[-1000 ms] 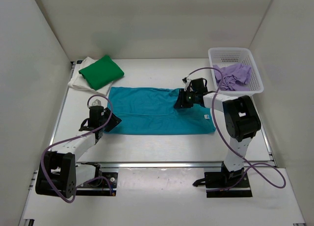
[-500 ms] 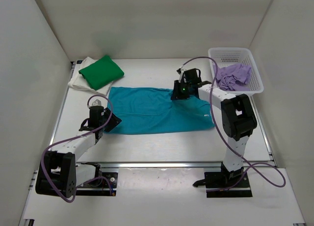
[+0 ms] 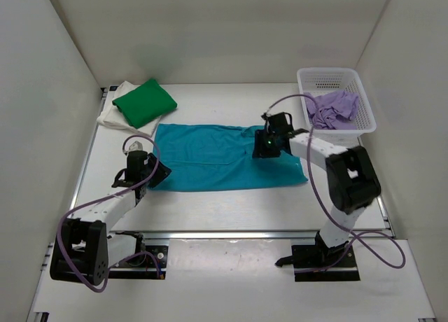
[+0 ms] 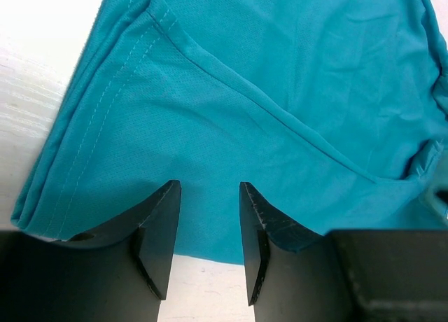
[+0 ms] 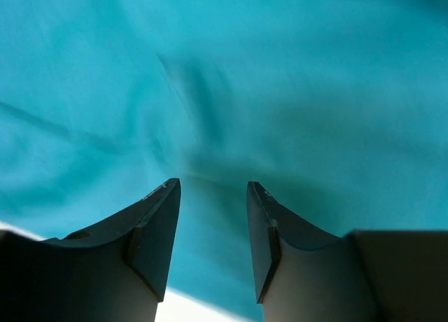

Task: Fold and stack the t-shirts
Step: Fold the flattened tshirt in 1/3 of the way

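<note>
Top view: I look from high above and behind the arm bases, down and toward the far wall, wide enough for the whole table. Left wrist view: I look along the left gripper, close on the left near corner of the teal t-shirt, with a strip of table at its left. Right wrist view: I look along the right gripper, closer still, and blurred cloth nearly fills it. All three share the teal t-shirt. Each wrist view covers a small patch of what the top view shows whole.
</note>
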